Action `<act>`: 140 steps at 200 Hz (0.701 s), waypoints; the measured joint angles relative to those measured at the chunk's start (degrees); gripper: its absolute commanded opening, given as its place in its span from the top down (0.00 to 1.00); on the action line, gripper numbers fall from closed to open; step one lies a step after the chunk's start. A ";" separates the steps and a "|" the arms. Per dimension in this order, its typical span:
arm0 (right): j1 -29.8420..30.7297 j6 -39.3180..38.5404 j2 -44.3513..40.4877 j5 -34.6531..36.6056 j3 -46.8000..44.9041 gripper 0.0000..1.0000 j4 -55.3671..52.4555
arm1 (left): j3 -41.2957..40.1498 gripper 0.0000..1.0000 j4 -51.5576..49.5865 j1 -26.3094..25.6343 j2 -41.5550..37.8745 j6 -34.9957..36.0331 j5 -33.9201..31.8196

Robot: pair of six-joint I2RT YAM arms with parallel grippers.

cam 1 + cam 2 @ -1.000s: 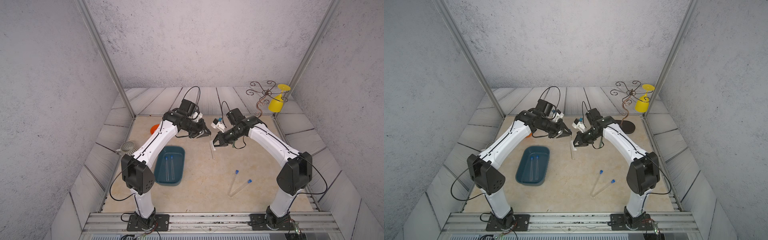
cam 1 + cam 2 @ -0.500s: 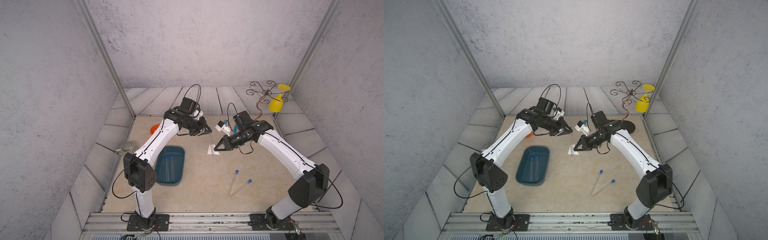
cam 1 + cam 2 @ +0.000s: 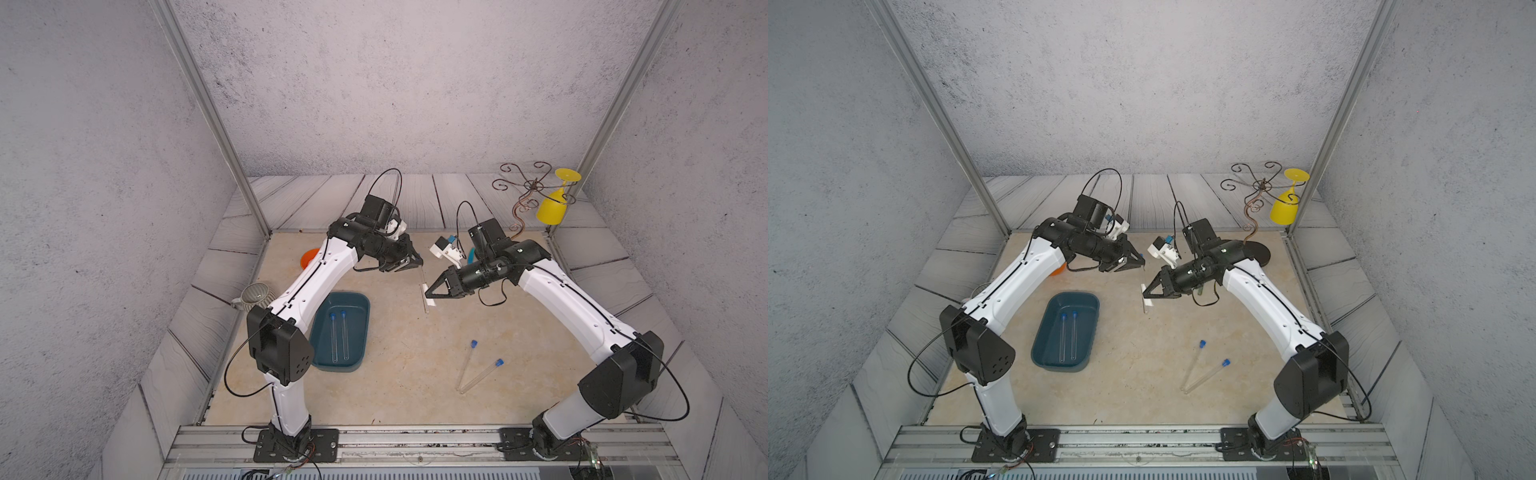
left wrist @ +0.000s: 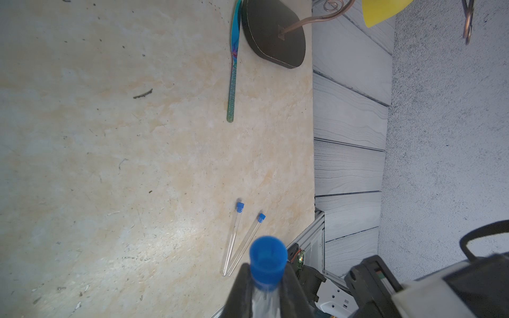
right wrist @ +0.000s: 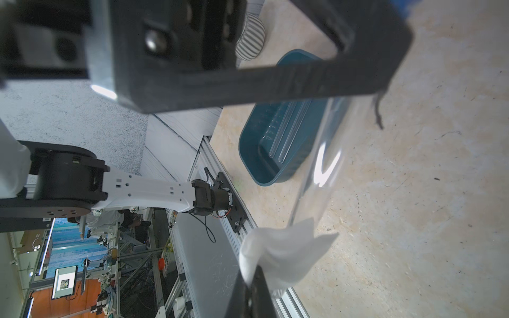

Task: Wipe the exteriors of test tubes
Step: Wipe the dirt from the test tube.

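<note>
The left end effector (image 4: 265, 278) is clamped on a test tube (image 3: 423, 278) just under its blue cap (image 4: 267, 257), so the tube hangs over the middle of the surface (image 3: 395, 395). The right end effector (image 3: 430, 293) is pinched together on a white wipe (image 5: 286, 247) held against the tube's lower part. The hold is high and the tube is smooth. A sideways drag from the wipe could swing it, twist it in the grip, or pull it free to fall. Two loose tubes (image 3: 473, 370) lie toward the front right corner. Another pair of tubes (image 3: 338, 336) rests in the tub (image 3: 367, 324) near the left edge.
</note>
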 measured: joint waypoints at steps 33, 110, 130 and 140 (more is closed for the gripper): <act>-0.02 0.96 1.20 -0.04 3.23 0.96 1.36 | 0.00 0.88 0.00 -0.02 0.00 0.00 0.02; -1.79 0.76 6.23 2.89 4.61 0.97 2.19 | -0.02 0.88 -0.79 0.28 -0.07 0.59 -0.63; -1.97 0.57 6.23 2.93 3.41 0.97 2.19 | -0.07 0.88 -0.83 0.63 -0.13 0.57 -0.98; -2.05 0.28 6.23 3.28 2.64 0.97 2.14 | -0.11 0.88 -0.81 0.87 -0.15 0.52 -1.07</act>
